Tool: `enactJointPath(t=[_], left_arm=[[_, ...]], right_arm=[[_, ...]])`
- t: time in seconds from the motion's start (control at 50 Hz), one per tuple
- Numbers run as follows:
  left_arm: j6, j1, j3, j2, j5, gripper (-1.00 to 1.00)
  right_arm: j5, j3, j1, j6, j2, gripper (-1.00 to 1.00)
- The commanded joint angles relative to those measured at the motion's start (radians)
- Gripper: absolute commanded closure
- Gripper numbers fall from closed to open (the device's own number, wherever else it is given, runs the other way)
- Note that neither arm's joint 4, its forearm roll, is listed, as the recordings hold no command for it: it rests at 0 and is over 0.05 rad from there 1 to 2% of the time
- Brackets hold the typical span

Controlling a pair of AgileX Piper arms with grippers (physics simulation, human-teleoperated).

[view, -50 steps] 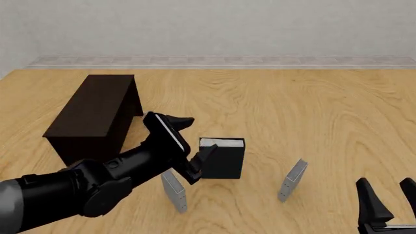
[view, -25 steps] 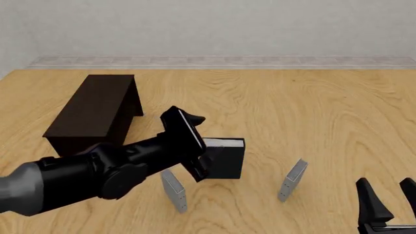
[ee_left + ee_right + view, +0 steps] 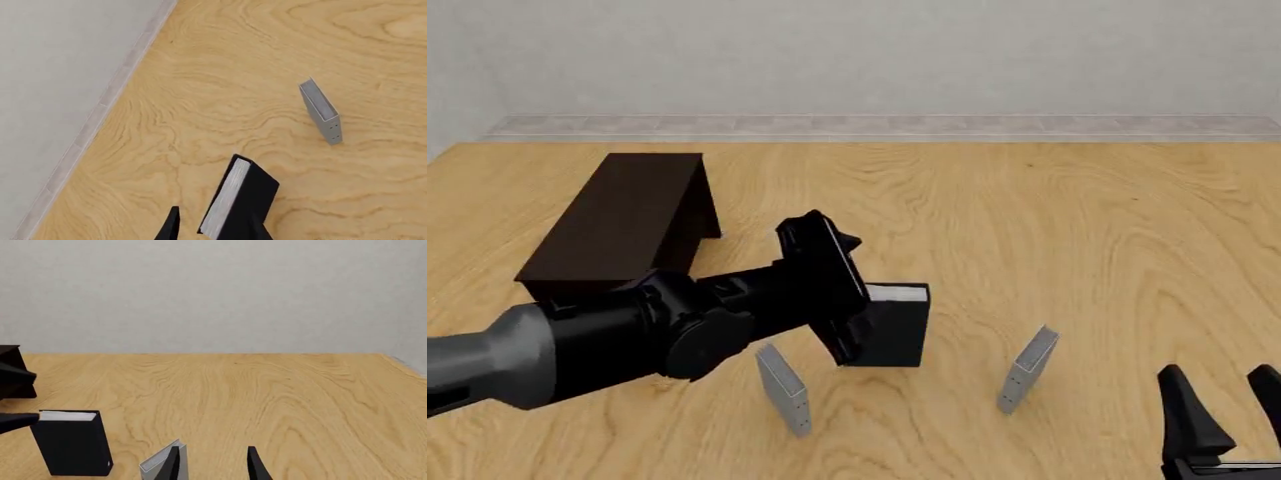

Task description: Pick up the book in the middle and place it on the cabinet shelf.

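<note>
Moving rightward since the earlier frames, the left gripper (image 3: 857, 305) is now standing right at the black book (image 3: 894, 325), where a second ago it was still short of the book's left side. The book is standing upright just below the centre of the front view, white page edge on top, and has not shifted. In the left wrist view, the book (image 3: 241, 200) is sitting between the two dark fingertips (image 3: 171, 227) at the bottom edge, so the jaws are straddling it, parted wider than its thickness; whether they are touching its covers cannot be told.

The left arm is reaching in from the lower left of the front view, its forearm slanting up and right, its wrist block tilted over the book's upper left corner.

The cabinet shelf (image 3: 614, 225) is lying in the upper left, well apart from the book. One thin grey book (image 3: 785, 388) is standing below the arm, another (image 3: 1028, 368) to the right.

The right gripper (image 3: 1225, 415) is hanging at the lower right corner, fingers spread, holding nothing.
</note>
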Motion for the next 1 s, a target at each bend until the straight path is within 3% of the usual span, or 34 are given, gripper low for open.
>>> enactJointPath(t=[0.02,1.0], left_arm=[[0.023,0.010,-0.042,0.033,0.035,-1.00],[-0.050,-0.026,-0.125,0.225,-0.021,-1.00]], right_arm=[[0.000,0.000,0.000,0.000,0.000,-1.00],[0.000,0.000,0.000,0.000,0.000,-1.00]])
